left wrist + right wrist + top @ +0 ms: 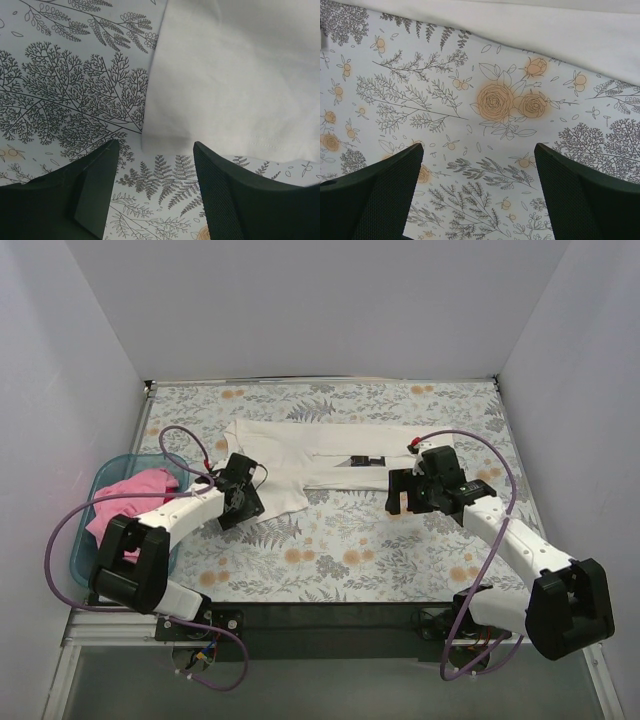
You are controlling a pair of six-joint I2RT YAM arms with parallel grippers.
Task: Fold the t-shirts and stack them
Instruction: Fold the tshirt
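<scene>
currently the white t-shirt point(225, 75) lies just ahead of the left pincer point(155, 144) and right pincer point(479, 147), both open and empty

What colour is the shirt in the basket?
The shirt is pink; it shows best in the top external view.

White t-shirt point(300, 455), pink t-shirt point(135, 495), teal basket point(125, 462), floral tablecloth point(340, 550).
</scene>
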